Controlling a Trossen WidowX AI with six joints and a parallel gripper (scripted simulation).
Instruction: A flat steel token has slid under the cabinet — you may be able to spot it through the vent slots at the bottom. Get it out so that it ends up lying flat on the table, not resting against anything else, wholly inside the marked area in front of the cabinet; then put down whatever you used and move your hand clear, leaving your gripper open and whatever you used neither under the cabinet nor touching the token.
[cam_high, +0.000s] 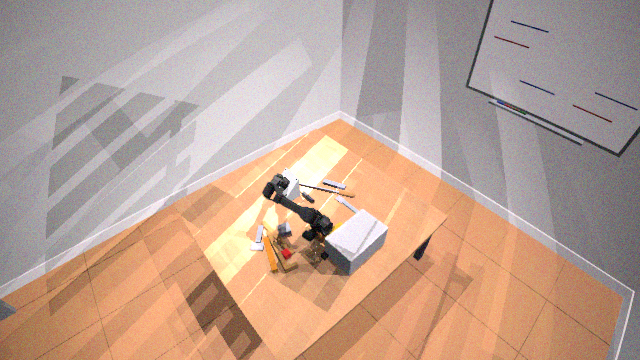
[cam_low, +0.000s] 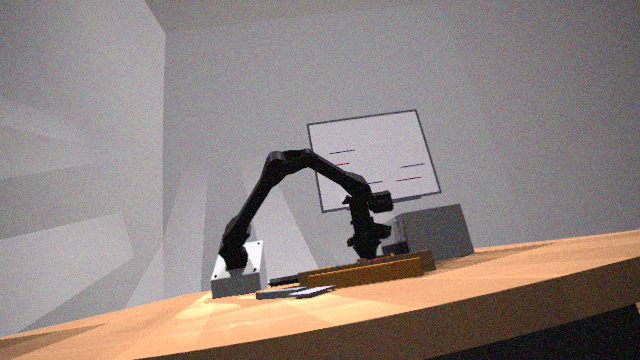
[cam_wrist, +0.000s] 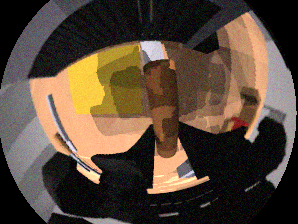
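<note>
Claw (cam_wrist: 161, 137) around one brown stick (cam_wrist: 160, 106)

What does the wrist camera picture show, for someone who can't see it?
The gripper is shut on a brown stick that points away toward the grey cabinet. A yellow patch lies on the table to the left.

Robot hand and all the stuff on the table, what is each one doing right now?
gripper: shut on a brown stick, low by the cabinet.
brown stick: held, pointing at the cabinet.
cabinet: standing on the table.
orange bar: lying flat.
red block: resting on the table.
token: not visible.
</note>
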